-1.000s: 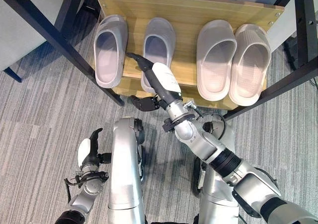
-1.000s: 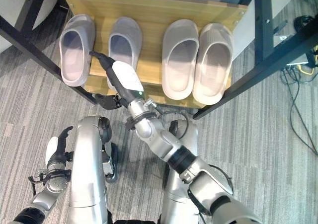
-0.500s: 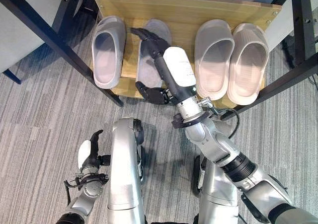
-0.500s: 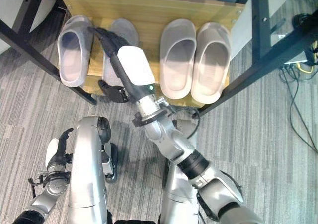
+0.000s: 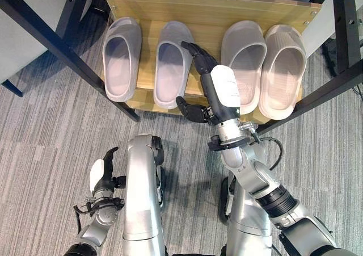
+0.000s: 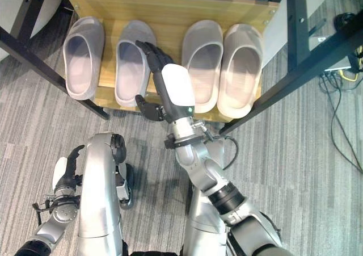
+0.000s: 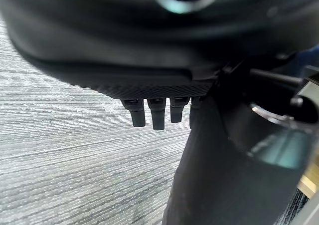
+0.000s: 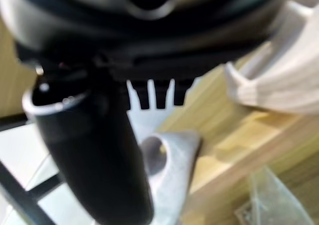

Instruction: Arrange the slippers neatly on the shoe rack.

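Four slippers lie side by side on the wooden shelf (image 5: 210, 12) of the shoe rack. A grey pair is on the left: one slipper (image 5: 119, 57) and its mate (image 5: 173, 63). A beige pair (image 5: 244, 60) (image 5: 282, 68) is on the right, its two slippers touching. My right hand (image 5: 218, 88) reaches over the shelf's front edge, open, its straight fingers (image 5: 198, 53) in the gap between the second grey slipper and the beige pair; it holds nothing. My left hand (image 5: 101, 176) hangs low over the carpet, open and empty.
Black frame bars of the rack slant down on the left (image 5: 68, 51) and on the right (image 5: 334, 88). Grey carpet (image 5: 51, 131) lies in front of the rack. Loose cables (image 6: 340, 120) lie on the carpet at the far right.
My right hand has swept from the left side of the second grey slipper, across it, to its right side. That slipper now lies slightly closer to its mate and parallel to it.
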Robot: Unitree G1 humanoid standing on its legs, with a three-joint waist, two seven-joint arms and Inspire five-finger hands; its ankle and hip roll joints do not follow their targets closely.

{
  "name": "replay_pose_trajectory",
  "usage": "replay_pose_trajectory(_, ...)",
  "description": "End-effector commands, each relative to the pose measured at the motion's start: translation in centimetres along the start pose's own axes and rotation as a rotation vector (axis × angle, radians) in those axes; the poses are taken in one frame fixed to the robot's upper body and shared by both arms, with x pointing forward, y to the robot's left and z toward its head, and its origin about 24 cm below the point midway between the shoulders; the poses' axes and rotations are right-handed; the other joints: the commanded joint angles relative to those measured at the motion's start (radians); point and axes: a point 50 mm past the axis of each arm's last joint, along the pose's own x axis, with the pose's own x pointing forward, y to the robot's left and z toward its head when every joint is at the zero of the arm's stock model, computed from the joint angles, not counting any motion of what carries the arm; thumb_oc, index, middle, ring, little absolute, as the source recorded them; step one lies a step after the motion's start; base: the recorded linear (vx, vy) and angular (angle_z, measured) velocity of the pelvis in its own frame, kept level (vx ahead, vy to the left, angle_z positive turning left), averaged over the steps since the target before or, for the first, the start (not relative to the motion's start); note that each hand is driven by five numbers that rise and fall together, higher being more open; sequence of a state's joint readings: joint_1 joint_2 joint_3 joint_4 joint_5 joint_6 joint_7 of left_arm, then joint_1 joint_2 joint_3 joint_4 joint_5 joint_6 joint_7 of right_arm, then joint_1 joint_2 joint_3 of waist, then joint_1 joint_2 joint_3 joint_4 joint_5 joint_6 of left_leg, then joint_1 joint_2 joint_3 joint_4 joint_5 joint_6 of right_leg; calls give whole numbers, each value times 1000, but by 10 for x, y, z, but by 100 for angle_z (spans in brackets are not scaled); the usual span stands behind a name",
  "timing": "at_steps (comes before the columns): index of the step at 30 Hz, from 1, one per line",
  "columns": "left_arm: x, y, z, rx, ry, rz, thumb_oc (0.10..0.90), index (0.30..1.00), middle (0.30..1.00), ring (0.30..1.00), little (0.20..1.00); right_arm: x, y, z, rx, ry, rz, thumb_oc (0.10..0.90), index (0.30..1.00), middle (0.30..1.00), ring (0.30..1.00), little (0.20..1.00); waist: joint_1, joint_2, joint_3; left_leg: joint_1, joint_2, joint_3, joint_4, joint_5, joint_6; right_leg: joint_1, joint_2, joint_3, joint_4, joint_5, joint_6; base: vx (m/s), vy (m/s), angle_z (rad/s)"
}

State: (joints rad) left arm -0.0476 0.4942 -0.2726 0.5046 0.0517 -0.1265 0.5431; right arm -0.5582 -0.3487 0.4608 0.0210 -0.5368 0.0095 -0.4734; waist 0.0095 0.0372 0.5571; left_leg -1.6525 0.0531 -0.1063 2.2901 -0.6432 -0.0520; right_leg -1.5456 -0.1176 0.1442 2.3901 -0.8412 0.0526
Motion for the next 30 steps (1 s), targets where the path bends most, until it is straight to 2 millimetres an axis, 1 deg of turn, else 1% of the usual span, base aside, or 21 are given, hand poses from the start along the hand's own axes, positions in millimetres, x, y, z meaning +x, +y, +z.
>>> replay_pose_trajectory(1, -7, 3, 11, 1, -103, 44, 800, 900, 900, 900, 900, 20, -35, 37, 49, -187, -232, 800, 900, 900, 900, 900, 32, 19, -37, 82, -59, -108, 36, -112, 2, -24, -21, 70, -44, 91, -62, 0, 0, 0)
replay_pose_trajectory(2, -7, 3, 11, 2, -103, 45, 800, 900, 900, 900, 900, 21, -35, 37, 49, -187, -232, 800, 900, 900, 900, 900, 32, 18, -37, 82, -59, -108, 36, -112, 2, -24, -21, 70, -44, 91, -62, 0, 0, 0)
replay_pose_trajectory(5, -7, 2, 12, 2, -107, 37, 800, 900, 900, 900, 900, 20, -24, 32, 91, -141, -184, 800, 900, 900, 900, 900, 32, 20, -37, 82, -61, -109, 36, -111, 2, -24, -20, 69, -43, 91, -62, 0, 0, 0)
replay_pose_trajectory(7, -7, 2, 12, 0, -107, 36, 800, 900, 900, 900, 900, 21, -21, 32, 106, -134, -171, 800, 900, 900, 900, 900, 32, 20, -37, 82, -61, -108, 35, -110, 1, -24, -20, 69, -42, 91, -62, 0, 0, 0)
replay_pose_trajectory(14, -5, 5, 13, -1, -106, 37, 800, 900, 900, 900, 900, 32, -13, 32, 117, -125, -128, 800, 900, 900, 900, 900, 38, 22, -37, 82, -63, -107, 31, -108, -2, -24, -17, 71, -44, 93, -60, 0, 0, 0)
replay_pose_trajectory(16, -4, 6, 13, -3, -107, 40, 800, 900, 900, 900, 900, 34, -10, 32, 144, -113, -116, 800, 900, 900, 900, 900, 41, 22, -37, 82, -64, -107, 29, -106, -2, -24, -17, 71, -43, 94, -60, 0, 0, 0)
replay_pose_trajectory(17, -3, 8, 18, -7, -130, 46, 800, 900, 900, 900, 900, 36, -5, 31, 176, -94, -98, 800, 900, 900, 900, 900, 44, 24, -37, 82, -65, -107, 30, -106, -3, -24, -16, 70, -42, 94, -61, 0, 0, 0)
replay_pose_trajectory(18, -3, 9, 18, -6, -130, 47, 800, 900, 900, 900, 900, 36, -5, 31, 178, -94, -99, 800, 900, 900, 900, 900, 44, 24, -37, 82, -65, -107, 30, -106, -3, -24, -16, 70, -42, 94, -61, 0, 0, 0)
replay_pose_trajectory(20, 0, 12, 27, 11, -182, 55, 800, 900, 900, 900, 900, 40, -2, 32, 220, -85, -90, 800, 900, 900, 900, 900, 51, 28, -37, 82, -66, -108, 30, -105, -3, -24, -15, 71, -39, 94, -60, 0, 0, 0)
replay_pose_trajectory(21, 0, 12, 27, 11, -182, 55, 800, 900, 900, 900, 900, 40, -2, 32, 220, -85, -90, 800, 900, 900, 900, 900, 51, 29, -37, 82, -65, -108, 30, -105, -3, -24, -15, 71, -39, 94, -60, 0, 0, 0)
replay_pose_trajectory(23, 1, 14, 30, 26, -206, 56, 800, 900, 900, 900, 900, 45, -2, 35, 214, -99, -92, 800, 900, 900, 900, 900, 56, 32, -37, 82, -66, -107, 30, -105, -3, -24, -16, 71, -40, 96, -60, 0, 0, 0)
replay_pose_trajectory(26, 1, 15, 31, 27, -209, 57, 800, 900, 900, 900, 900, 47, -2, 38, 215, -113, -91, 800, 900, 900, 900, 900, 57, 32, -37, 82, -66, -106, 30, -105, -4, -24, -16, 71, -39, 96, -60, 0, 0, 0)
replay_pose_trajectory(27, 0, 16, 31, 23, -209, 60, 800, 900, 900, 900, 900, 52, -4, 43, 206, -136, -93, 800, 900, 900, 900, 900, 60, 35, -37, 82, -67, -106, 32, -107, -4, -24, -16, 70, -38, 96, -58, 0, 0, 0)
replay_pose_trajectory(30, 0, 16, 31, 25, -211, 55, 800, 900, 900, 900, 900, 57, -4, 49, 199, -151, -91, 800, 900, 900, 900, 900, 63, 34, -37, 82, -68, -106, 36, -107, -5, -24, -17, 72, -35, 97, -58, 0, 0, 0)
